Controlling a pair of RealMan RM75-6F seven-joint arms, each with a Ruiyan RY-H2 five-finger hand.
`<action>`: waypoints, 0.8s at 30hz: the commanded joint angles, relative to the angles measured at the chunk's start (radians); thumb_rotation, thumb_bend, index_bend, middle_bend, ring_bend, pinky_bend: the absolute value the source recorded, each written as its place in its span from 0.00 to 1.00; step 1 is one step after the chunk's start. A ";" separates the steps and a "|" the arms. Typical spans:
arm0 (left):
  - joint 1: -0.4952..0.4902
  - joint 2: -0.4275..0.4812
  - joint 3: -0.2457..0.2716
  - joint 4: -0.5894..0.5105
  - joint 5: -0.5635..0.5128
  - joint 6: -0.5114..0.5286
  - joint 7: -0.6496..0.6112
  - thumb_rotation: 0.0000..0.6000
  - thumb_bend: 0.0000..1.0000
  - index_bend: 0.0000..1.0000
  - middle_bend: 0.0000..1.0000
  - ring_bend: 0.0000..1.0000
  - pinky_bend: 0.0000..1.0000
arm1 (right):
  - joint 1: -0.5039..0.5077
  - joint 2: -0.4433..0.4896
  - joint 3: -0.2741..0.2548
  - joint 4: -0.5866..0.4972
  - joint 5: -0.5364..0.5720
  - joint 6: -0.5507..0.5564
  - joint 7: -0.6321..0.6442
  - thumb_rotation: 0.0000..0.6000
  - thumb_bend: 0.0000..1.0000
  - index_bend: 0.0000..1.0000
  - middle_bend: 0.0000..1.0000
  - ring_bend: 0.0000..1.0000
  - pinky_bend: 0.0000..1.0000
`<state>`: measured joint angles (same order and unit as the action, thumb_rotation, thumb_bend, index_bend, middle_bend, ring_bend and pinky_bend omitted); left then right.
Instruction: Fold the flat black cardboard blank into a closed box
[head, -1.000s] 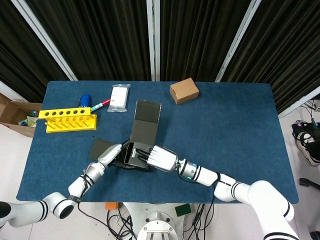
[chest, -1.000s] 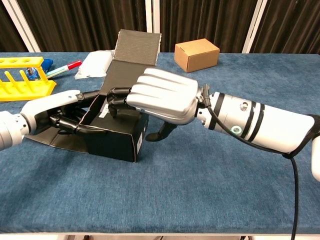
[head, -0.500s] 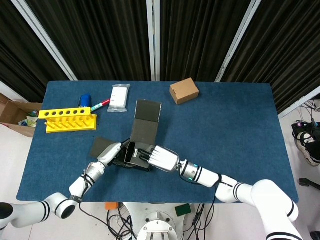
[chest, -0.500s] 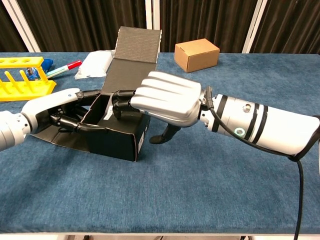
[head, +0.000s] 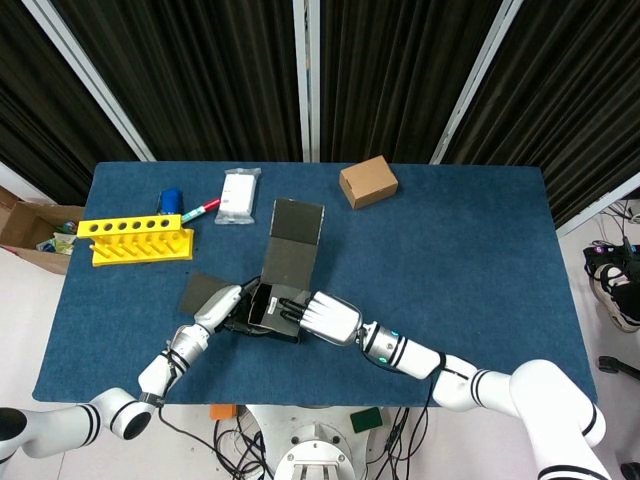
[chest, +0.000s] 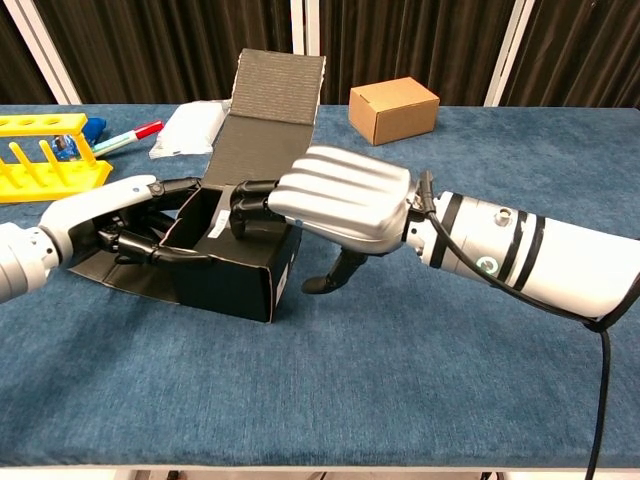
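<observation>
Here, I have both hands on the half-formed black cardboard box (chest: 235, 270), which sits on the blue cloth table (chest: 400, 400). My white left hand (chest: 110, 215) has its dark fingers (chest: 150, 250) curled against the box's near side wall, I judge to brace it upright. My white right hand (chest: 340, 205) reaches over the opposite wall, fingertips (chest: 250, 200) hooked inside the open cavity, probably pressing an inner flap down. Beyond those fingertips the tall black lid panel (chest: 265, 120) rises, tilted away from me. The box's long axis runs from me toward that lid.
</observation>
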<state>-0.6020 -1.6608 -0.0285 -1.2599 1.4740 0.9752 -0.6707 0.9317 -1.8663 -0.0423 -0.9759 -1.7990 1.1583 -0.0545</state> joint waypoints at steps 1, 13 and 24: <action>0.000 0.000 -0.001 0.001 -0.001 -0.001 0.000 0.74 0.05 0.16 0.23 0.61 0.94 | -0.002 0.006 0.003 -0.015 0.009 -0.012 0.003 1.00 0.16 0.33 0.23 0.75 0.97; 0.003 -0.005 -0.004 0.001 -0.003 0.000 0.001 0.76 0.05 0.17 0.23 0.61 0.94 | 0.010 0.031 0.010 -0.066 0.029 -0.077 -0.010 1.00 0.16 0.32 0.24 0.75 0.97; 0.010 -0.022 -0.015 0.016 -0.011 0.014 0.013 0.85 0.05 0.33 0.34 0.63 0.94 | 0.013 0.054 0.024 -0.093 0.031 -0.079 -0.028 1.00 0.16 0.32 0.24 0.75 0.97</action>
<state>-0.5933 -1.6808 -0.0422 -1.2460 1.4641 0.9875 -0.6596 0.9443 -1.8149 -0.0190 -1.0667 -1.7670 1.0812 -0.0790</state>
